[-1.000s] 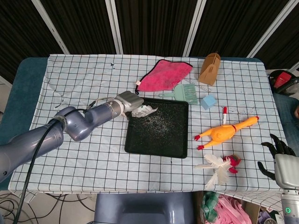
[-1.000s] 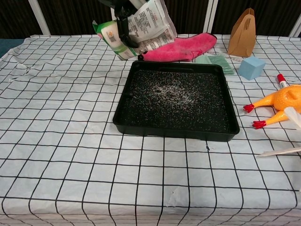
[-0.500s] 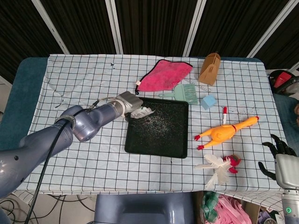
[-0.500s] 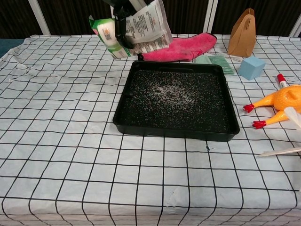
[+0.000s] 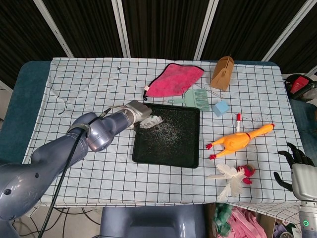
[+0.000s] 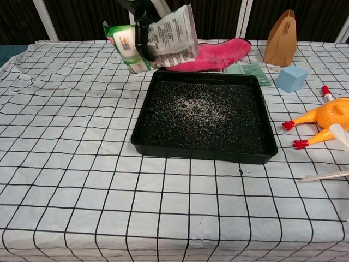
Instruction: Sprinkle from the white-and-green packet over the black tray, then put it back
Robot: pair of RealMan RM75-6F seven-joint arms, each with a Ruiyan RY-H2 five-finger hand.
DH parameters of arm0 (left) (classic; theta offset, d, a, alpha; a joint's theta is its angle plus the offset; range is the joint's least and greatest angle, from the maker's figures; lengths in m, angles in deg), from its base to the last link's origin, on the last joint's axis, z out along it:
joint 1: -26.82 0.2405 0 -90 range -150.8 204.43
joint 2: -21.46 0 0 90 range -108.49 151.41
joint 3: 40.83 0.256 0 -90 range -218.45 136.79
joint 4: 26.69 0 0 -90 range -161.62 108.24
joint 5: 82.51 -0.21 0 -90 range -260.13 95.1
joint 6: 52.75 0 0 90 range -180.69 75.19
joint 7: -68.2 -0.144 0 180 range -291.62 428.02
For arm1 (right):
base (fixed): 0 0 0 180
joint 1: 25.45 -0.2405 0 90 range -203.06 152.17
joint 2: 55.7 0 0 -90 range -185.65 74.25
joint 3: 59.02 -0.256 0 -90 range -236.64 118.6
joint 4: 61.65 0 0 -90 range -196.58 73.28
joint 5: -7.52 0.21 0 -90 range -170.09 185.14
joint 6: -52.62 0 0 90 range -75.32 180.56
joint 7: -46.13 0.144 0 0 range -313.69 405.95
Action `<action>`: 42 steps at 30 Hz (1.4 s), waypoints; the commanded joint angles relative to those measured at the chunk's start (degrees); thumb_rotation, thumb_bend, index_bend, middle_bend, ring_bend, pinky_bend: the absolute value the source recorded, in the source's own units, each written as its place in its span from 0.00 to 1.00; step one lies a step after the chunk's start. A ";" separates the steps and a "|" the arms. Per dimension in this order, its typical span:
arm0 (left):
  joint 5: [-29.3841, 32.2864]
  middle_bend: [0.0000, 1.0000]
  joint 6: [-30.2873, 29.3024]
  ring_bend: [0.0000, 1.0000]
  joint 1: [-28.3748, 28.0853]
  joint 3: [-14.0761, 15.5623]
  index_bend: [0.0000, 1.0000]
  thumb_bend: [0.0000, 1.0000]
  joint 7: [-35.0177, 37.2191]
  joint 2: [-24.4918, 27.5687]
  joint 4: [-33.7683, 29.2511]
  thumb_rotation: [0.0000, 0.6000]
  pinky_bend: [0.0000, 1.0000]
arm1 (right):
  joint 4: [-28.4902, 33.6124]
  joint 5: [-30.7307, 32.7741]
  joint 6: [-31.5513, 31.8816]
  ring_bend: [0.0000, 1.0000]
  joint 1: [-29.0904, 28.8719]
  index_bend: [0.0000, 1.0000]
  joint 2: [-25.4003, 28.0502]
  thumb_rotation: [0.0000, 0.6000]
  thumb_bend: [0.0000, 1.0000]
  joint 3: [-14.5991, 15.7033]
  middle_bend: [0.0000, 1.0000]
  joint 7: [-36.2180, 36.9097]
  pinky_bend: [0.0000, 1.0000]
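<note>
My left hand (image 5: 137,111) grips the white-and-green packet (image 6: 154,41) and holds it in the air above the back left corner of the black tray (image 6: 262,141). In the head view the packet (image 5: 150,121) pokes out past the hand over the tray's (image 5: 143,154) left rim. White grains lie scattered across the tray floor. In the chest view only dark fingers (image 6: 143,34) of the left hand show, wrapped around the packet near the top edge. My right hand (image 5: 296,162) hangs off the table's right front corner, fingers apart, holding nothing.
Behind the tray lie a pink cloth (image 5: 174,80), a teal brush (image 5: 197,98), a brown paper bag (image 5: 222,72) and a blue cube (image 5: 221,108). To the right lie a rubber chicken (image 5: 239,140), a red-capped tube (image 5: 237,121) and a feathered toy (image 5: 234,177).
My left hand has shifted the packet slightly and tilted it over the tray's back left corner; the arm has swung nearer the camera. The right hand has not moved.
</note>
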 commanded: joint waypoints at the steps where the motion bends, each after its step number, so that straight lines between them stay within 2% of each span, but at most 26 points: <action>1: 0.23 0.48 2.14 0.37 -1.51 1.17 0.44 0.71 1.88 -1.00 1.30 1.00 0.53 | -0.01 -0.01 0.00 0.14 0.01 0.28 0.00 1.00 0.21 0.00 0.08 0.04 0.25; 9: -0.90 0.48 3.59 0.38 -2.18 1.95 0.44 0.71 4.47 -1.89 2.14 1.00 0.54 | -0.04 0.03 0.06 0.14 0.05 0.28 -0.01 1.00 0.21 -0.04 0.08 0.19 0.25; 17: -2.73 0.48 5.10 0.38 -1.84 1.43 0.44 0.71 5.76 -2.38 2.81 1.00 0.54 | -0.03 0.05 0.12 0.14 0.07 0.28 -0.05 1.00 0.22 -0.07 0.08 0.08 0.25; 42: -7.61 0.46 8.82 0.37 0.40 -2.74 0.40 0.71 8.70 -3.11 5.09 1.00 0.54 | 0.00 0.24 0.14 0.14 0.12 0.28 -0.04 1.00 0.21 -0.22 0.08 0.41 0.25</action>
